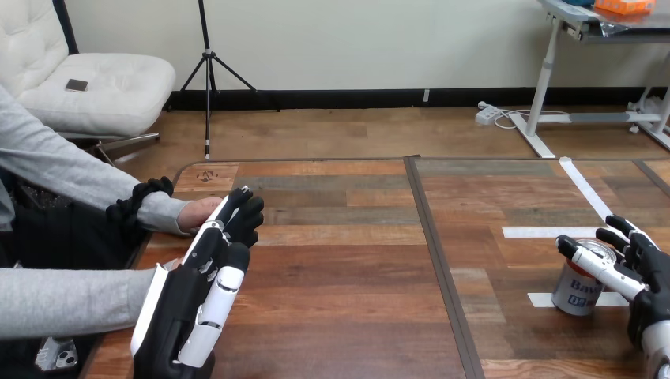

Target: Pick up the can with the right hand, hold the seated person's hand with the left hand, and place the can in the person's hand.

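Note:
A small can [579, 290] with a silver top and a white label stands upright on the table [348, 268] at the far right, on a strip of white tape. My right hand [644, 268] comes in from the right edge and is open. Its thumb reaches across the can's top and its fingers spread behind the can. At the left, the person's hand [197, 212] rests at the table's edge, in a grey sleeve. My left hand [207, 272] stretches up to it with straight fingers. Their tips lie against the person's hand and cover only its fingers.
The person's second arm [67, 302], also in a grey sleeve, lies along the lower left beside my left forearm. White tape strips [553, 232] mark the table's right half. A dark seam [438, 268] runs down the table's middle.

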